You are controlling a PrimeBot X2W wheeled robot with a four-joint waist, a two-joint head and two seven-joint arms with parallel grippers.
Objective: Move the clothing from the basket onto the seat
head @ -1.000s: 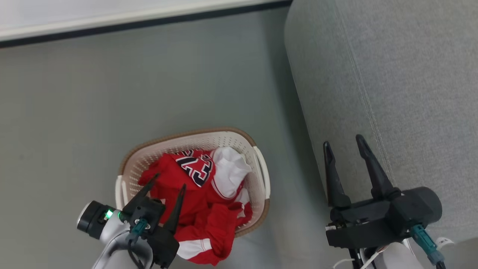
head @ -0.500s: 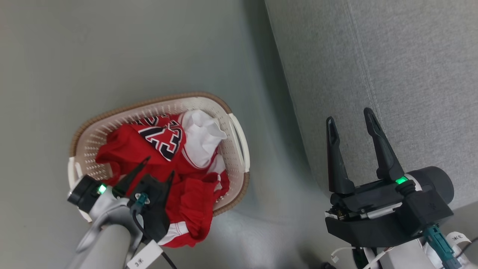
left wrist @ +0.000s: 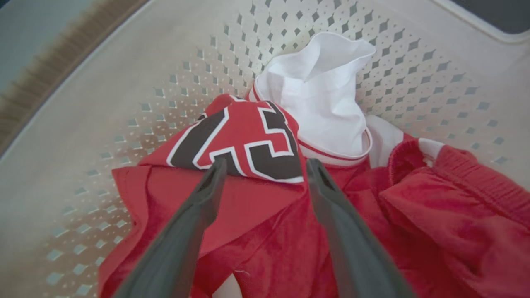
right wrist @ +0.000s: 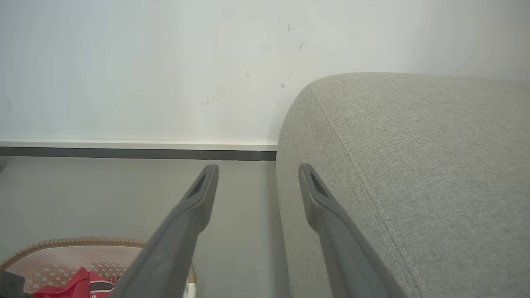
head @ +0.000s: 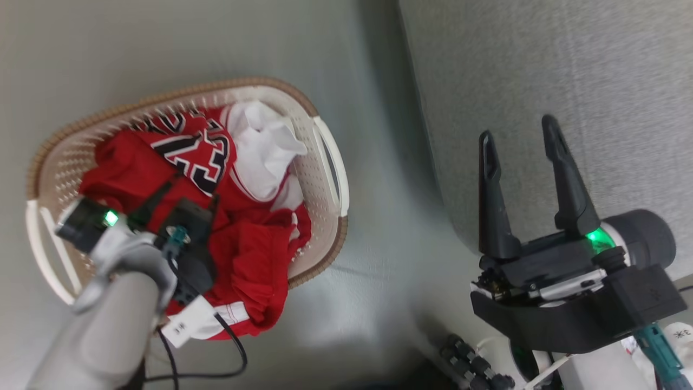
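Observation:
The cream basket [head: 325, 162] with a brown rim stands on the floor at the left, holding the red clothing [head: 254, 254]. One garment [left wrist: 248, 132] bears a dark, white-edged number, and white lining [left wrist: 323, 91] sticks up behind it. My left gripper [head: 192, 189] hangs open inside the basket, its fingertips just above the numbered garment with nothing between them [left wrist: 266, 162]. My right gripper [head: 517, 128] is open and empty over the front edge of the light-grey seat [head: 568, 70]. The right wrist view shows this gripper [right wrist: 258, 167], the seat [right wrist: 414, 165] and the basket's rim [right wrist: 83, 242].
Grey floor [head: 379, 135] runs between the basket and the seat. A pale wall [right wrist: 145, 62] with a dark baseboard [right wrist: 136, 154] lies beyond. A black cable [head: 233, 352] loops from my left forearm below the basket.
The head camera has shifted, so the basket looks nearer and further left. My left gripper has dropped lower into the basket toward the numbered garment. The right gripper stays open by the seat.

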